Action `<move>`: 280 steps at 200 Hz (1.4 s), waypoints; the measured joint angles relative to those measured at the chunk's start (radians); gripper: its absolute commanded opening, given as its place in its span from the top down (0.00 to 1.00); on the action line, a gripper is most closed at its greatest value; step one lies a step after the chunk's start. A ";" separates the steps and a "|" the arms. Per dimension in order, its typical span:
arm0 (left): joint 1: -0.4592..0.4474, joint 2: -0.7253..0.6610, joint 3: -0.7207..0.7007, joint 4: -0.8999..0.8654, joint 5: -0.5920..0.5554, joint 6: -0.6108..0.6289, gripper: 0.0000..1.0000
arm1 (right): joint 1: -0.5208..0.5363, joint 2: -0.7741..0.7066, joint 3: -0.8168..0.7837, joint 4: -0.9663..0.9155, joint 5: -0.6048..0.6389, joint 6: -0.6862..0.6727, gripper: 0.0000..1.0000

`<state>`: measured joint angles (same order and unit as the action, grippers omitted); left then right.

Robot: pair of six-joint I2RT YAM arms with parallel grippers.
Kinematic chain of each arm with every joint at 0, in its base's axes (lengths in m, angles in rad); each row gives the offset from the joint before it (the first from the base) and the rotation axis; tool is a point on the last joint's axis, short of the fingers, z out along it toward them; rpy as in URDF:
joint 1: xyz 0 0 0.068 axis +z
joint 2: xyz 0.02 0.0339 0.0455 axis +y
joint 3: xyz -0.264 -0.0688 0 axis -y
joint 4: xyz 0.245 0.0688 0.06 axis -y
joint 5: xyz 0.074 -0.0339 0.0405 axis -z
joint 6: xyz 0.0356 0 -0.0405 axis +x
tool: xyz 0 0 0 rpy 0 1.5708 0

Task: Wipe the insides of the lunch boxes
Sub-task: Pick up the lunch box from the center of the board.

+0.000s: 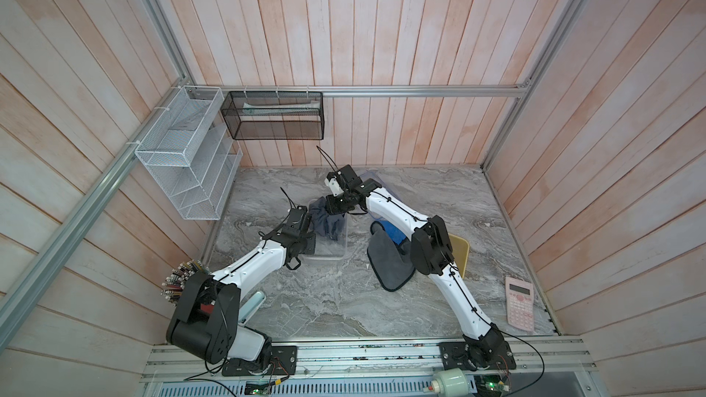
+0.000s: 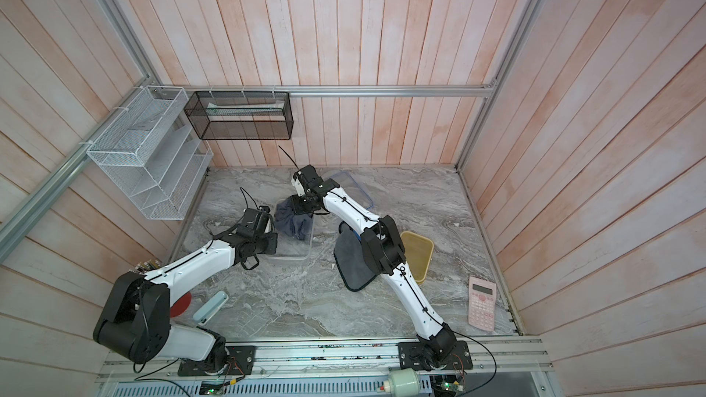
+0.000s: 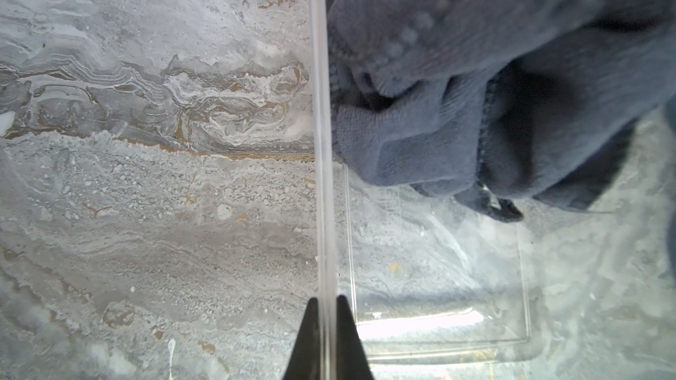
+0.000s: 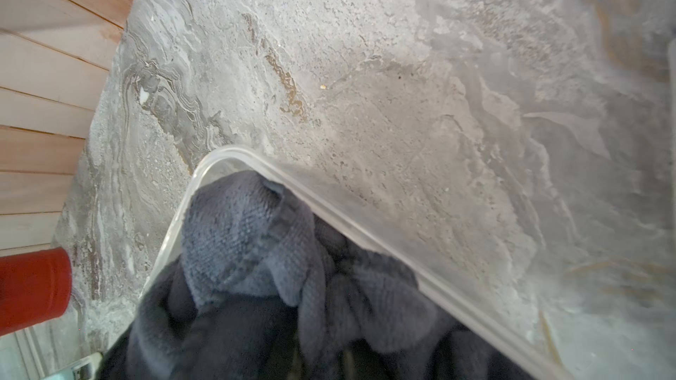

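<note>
Aluminium rail (image 1: 344, 355) in front. Past it lies a pink calculator (image 1: 519, 305), its print too small to read, on an open marble-look table (image 1: 344, 311). The round-cornered amber tub (image 2: 416, 257) sits right of centre. Mid-table stands the clear tub (image 1: 330, 250) — the left gripper (image 3: 326, 308) pinches its thin rim. The right gripper (image 1: 336, 210) clamps a bunched, napped grey-blue cloth (image 1: 326, 225) inside, at the far end.

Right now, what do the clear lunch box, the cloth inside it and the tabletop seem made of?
The clear lunch box: thin glossy colourless plastic, it seems; the marbling beneath shows through its floor, which glints. The cloth: soft matte grey-blue terry or microfibre, with a looped weave and stitched hem. The tabletop: grey veined marble or a printed imitation; I cannot tell which.
</note>
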<state>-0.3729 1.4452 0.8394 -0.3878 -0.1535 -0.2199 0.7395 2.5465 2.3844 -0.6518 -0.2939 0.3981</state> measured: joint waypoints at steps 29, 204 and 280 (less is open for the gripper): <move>-0.010 0.000 0.000 0.000 0.000 -0.012 0.99 | 0.021 0.004 -0.015 0.065 -0.013 0.068 1.00; 0.061 -0.006 -0.002 0.014 0.059 -0.103 0.99 | 0.152 -0.183 -0.490 0.314 -0.153 0.116 1.00; 0.060 -0.026 -0.014 0.083 0.124 -0.094 0.99 | 0.123 -0.174 -0.353 0.245 0.101 -0.036 1.00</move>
<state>-0.3134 1.4197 0.8253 -0.3050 -0.0296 -0.3138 0.8623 2.3726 2.0312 -0.4068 -0.1925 0.3618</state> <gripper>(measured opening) 0.057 0.132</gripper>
